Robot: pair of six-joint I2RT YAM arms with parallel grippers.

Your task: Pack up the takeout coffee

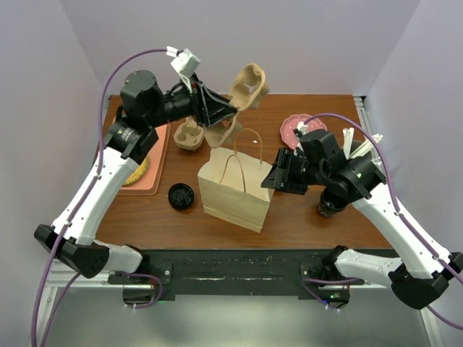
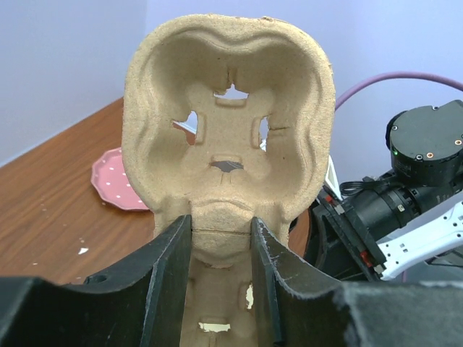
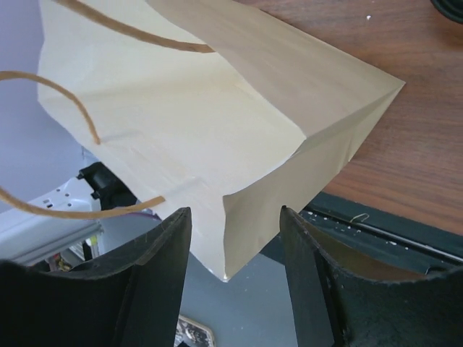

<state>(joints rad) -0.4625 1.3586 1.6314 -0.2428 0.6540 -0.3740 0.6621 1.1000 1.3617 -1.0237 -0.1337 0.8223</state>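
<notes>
The left hand is raised over the far half of the bench, clamped on the narrow neck of a tan pulp cup carrier. In the left wrist view the fingers press both sides of that neck, and the carrier's empty well faces the camera. A second pulp carrier lies on the bench at 11 o'clock from the brown paper bag. The bag stands upright at mid-bench, mouth open and handles up.

The right hand is at the bag's 3 o'clock side, its jaws partly open, with a bag corner between them, seemingly untouched. The takeout coffee, black with its lid on, stands on the bench at 9 o'clock, just beside the bag. A second black cup is partly hidden under the right arm. A pink plate lies at 1 o'clock.
</notes>
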